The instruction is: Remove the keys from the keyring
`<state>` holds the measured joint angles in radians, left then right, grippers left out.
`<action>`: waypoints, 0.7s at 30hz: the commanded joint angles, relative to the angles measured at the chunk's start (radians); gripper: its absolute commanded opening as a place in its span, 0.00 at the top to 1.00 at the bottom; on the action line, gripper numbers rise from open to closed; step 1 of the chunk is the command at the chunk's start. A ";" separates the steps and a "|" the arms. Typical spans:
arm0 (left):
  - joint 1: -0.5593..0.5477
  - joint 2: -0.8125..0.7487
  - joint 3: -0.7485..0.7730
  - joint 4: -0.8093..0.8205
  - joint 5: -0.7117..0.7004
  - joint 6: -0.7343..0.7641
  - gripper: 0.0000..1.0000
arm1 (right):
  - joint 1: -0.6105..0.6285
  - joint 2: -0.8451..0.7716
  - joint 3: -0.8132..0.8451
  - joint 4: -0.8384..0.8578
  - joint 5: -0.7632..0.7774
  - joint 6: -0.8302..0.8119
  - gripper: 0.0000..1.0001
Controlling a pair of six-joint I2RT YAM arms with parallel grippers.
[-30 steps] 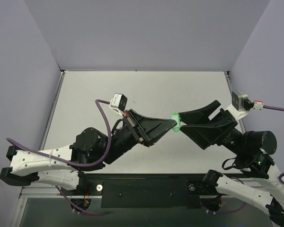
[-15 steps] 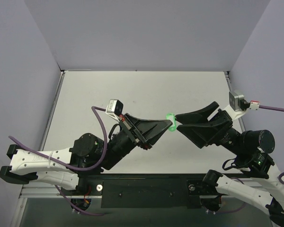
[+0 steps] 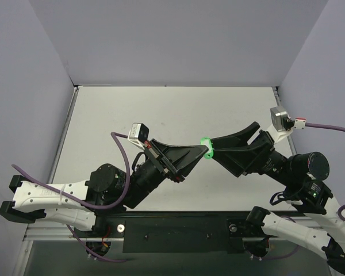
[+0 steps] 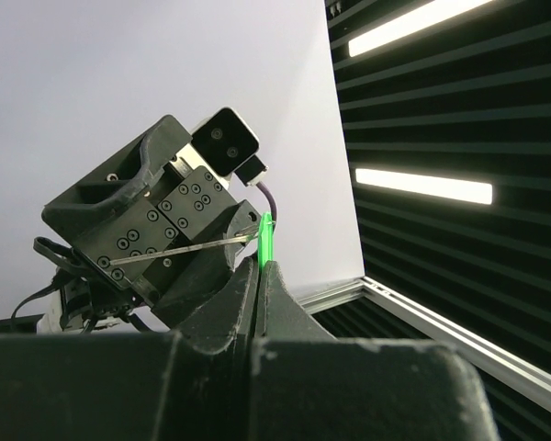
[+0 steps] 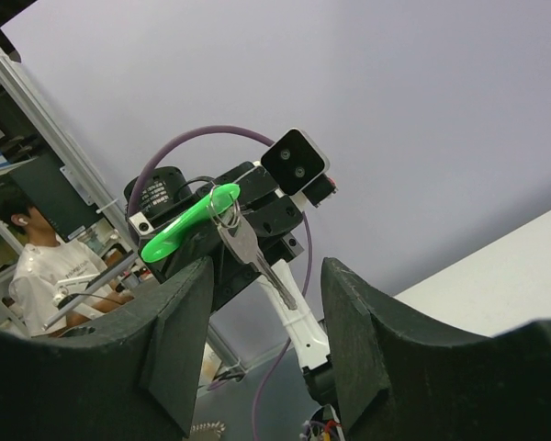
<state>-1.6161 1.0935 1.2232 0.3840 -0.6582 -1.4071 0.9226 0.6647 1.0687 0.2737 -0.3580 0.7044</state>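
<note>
My left gripper (image 3: 203, 149) is shut on the bright green keyring (image 3: 206, 143) and holds it in the air above the table. In the left wrist view the keyring (image 4: 266, 237) sticks up edge-on from the closed jaws, and the key (image 4: 184, 250) shows as a thin silver line. In the right wrist view a silver key (image 5: 254, 254) hangs from the keyring (image 5: 182, 231) by a small wire ring. My right gripper (image 5: 268, 296) is open. The key's tip hangs between its two fingers (image 5: 179, 340) and touches neither. Seen from above, the right gripper (image 3: 214, 150) meets the keyring from the right.
The white table (image 3: 132, 115) lies below both arms, with lilac walls on three sides. A black rail (image 3: 178, 230) runs along the near edge between the arm bases. A seated person (image 5: 32, 266) shows in the background of the right wrist view.
The right gripper has moved left and slightly down to the keyring, and its jaws have narrowed. The left gripper has shifted the keyring slightly left.
</note>
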 commanded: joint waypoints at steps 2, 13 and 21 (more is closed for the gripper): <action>-0.007 0.002 0.010 0.044 -0.021 -0.013 1.00 | 0.012 0.006 0.047 0.048 -0.022 -0.022 0.56; -0.008 0.017 0.013 0.044 -0.020 -0.027 1.00 | 0.013 0.016 0.062 0.019 -0.013 -0.036 0.59; -0.007 0.016 0.002 0.039 -0.027 -0.044 1.00 | 0.013 0.009 0.063 0.018 -0.012 -0.040 0.62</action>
<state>-1.6176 1.1103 1.2232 0.3866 -0.6769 -1.4372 0.9302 0.6704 1.0966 0.2401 -0.3611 0.6785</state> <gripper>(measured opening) 0.022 0.385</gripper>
